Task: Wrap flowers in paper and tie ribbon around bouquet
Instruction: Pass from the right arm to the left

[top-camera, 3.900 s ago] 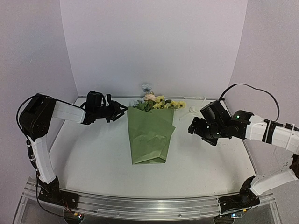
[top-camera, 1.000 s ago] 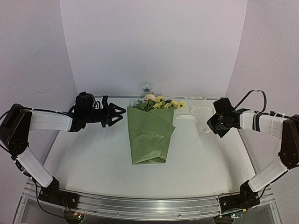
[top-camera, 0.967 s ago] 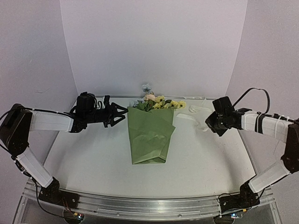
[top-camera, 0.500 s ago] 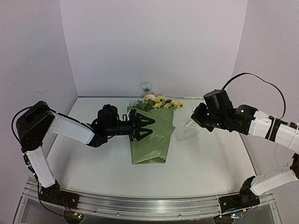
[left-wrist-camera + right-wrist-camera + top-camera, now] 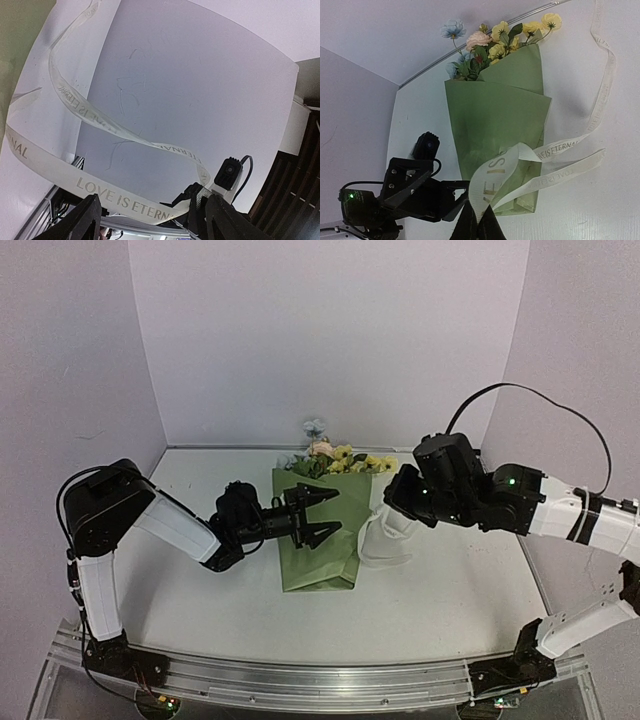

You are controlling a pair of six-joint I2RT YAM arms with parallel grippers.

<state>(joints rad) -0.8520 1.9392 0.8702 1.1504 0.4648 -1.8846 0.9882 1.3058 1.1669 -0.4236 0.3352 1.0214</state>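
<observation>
Ribbon (image 5: 383, 538) hangs in a loop from the right gripper (image 5: 400, 502), which is clenched on it just right of the bouquet (image 5: 322, 565) lying at the middle of the frame. To tie well, the loop should probably cross the bouquet's narrow lower part, where the left gripper (image 5: 322, 512), jaws spread above the bouquet, could catch a free end. Both arms reach inward, wrists low over the table (image 5: 200, 590)

The left end effector (image 5: 320, 515) gapes wide, the right end effector (image 5: 392, 505) pinched closed.
</observation>
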